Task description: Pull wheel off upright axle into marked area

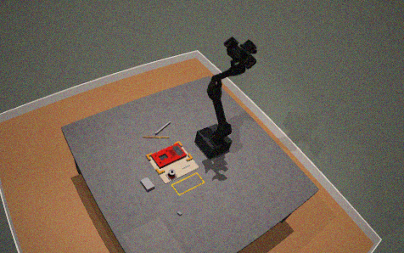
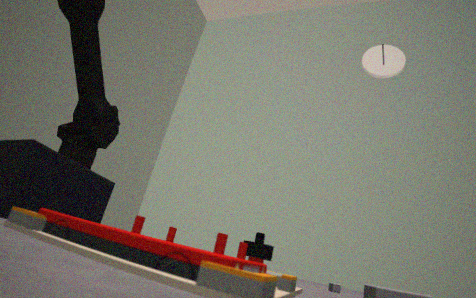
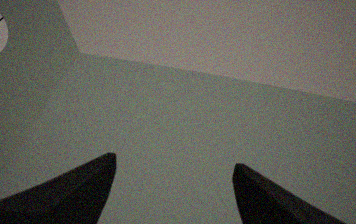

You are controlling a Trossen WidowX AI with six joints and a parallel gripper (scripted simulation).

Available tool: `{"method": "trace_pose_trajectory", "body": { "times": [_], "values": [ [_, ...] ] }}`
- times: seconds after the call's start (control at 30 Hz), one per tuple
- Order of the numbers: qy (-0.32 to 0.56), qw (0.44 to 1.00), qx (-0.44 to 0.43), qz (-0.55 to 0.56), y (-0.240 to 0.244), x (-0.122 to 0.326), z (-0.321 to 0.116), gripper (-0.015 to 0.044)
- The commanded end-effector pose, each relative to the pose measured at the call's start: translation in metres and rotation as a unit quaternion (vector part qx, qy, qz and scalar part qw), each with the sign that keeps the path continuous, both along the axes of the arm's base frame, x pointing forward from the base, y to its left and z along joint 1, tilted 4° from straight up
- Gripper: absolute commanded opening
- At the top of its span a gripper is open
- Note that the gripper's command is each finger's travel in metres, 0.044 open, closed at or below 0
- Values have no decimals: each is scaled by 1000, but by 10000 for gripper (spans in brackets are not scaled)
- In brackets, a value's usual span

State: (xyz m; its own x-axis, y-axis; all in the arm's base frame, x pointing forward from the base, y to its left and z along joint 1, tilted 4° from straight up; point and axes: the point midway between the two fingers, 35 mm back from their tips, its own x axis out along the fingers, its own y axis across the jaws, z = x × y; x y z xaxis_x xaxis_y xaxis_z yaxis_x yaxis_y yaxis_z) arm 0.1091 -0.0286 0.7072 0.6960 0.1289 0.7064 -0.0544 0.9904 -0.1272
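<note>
The gripper (image 1: 248, 46) is raised high at the far right of the scene, past the table's far edge, with its 2 fingers partly spread and nothing between them; the wrist view shows only bare wall and ceiling in the gap. It is held well away from everything, pointing upward and outward, so the approach to the wheel has not begun.

The arm (image 1: 217, 99) rises from its black base (image 1: 212, 142), which sits right of the work board.

The wheel (image 1: 171, 173) sits on its upright axle at the near edge of the cream board (image 1: 187, 166), just beside the red plate (image 1: 167, 154); in the exterior view it shows as a dark block (image 2: 259, 247) on the post. That upright post suggests a straight lift.

The marked area (image 1: 187, 183), a yellow outline, lies just near of the wheel, so the carry looks short.
</note>
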Motion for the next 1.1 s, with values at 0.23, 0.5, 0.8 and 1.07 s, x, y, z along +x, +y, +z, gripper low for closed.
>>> {"method": "trace_pose_trajectory", "body": {
  "times": [0.23, 0.5, 0.8, 1.07],
  "values": [
    [-12, 1000, -25, 12, 74, -6, -4, 300],
    [-6, 997, -64, 40, 135, 4, -18, 300],
    [45, 989, -109, 87, 214, 42, -57, 300],
    [134, 976, -120, 125, 263, 94, -107, 300]
  ]
}}
